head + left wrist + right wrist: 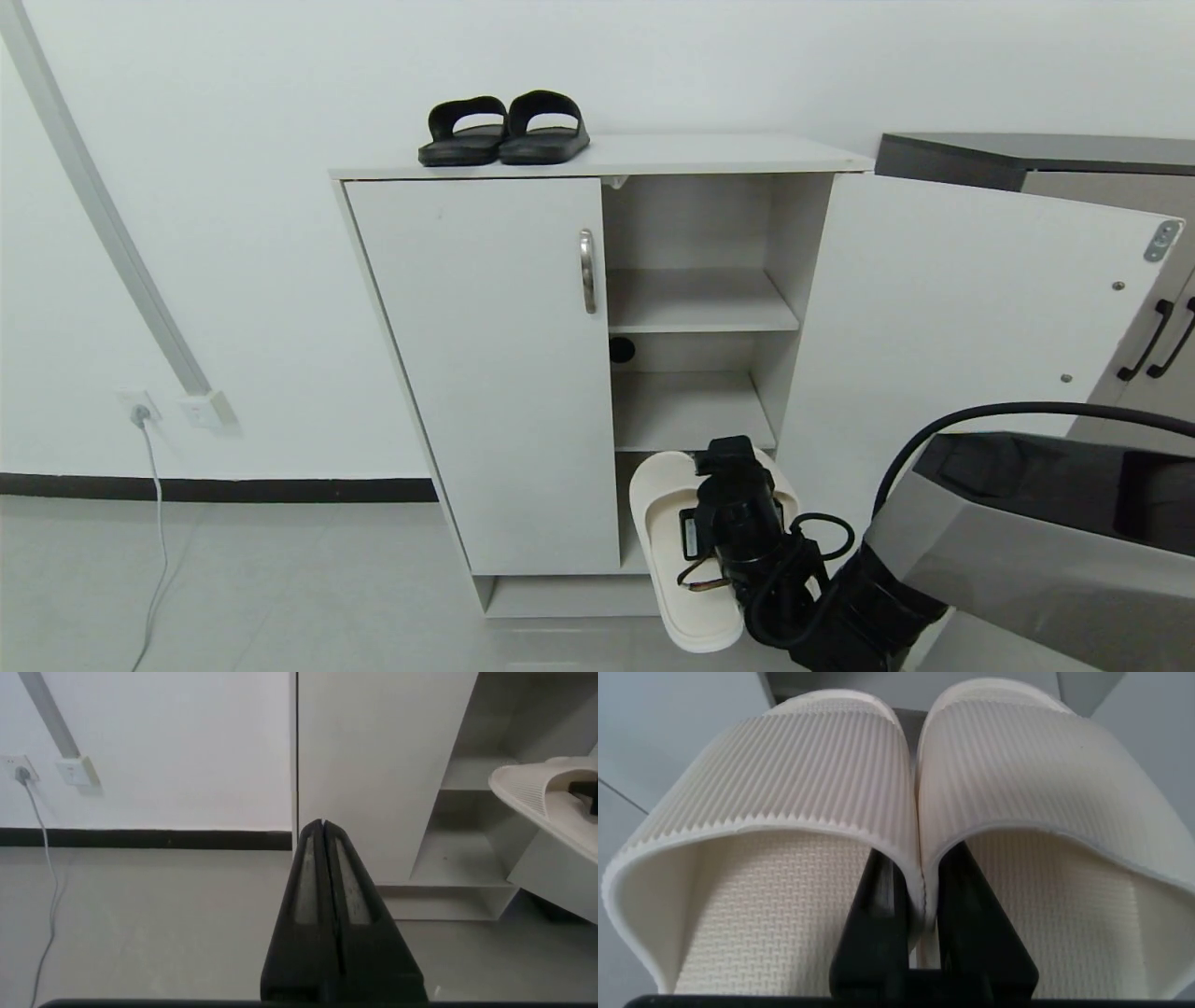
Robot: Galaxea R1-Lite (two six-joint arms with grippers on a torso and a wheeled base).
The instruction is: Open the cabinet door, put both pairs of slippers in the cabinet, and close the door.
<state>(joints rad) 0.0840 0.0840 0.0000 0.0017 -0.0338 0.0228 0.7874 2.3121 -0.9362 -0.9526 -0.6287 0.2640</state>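
Before the open cabinet (485, 373), the right tool (731, 457) pinches the white slippers (667, 532); the left tool (323, 835) is closed, empty.

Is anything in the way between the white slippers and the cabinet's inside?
Nothing visible does. The right door stands swung wide, and the white slippers, held by the right gripper, sit at the open bottom of the cabinet. The left door, shut, covers the other half.
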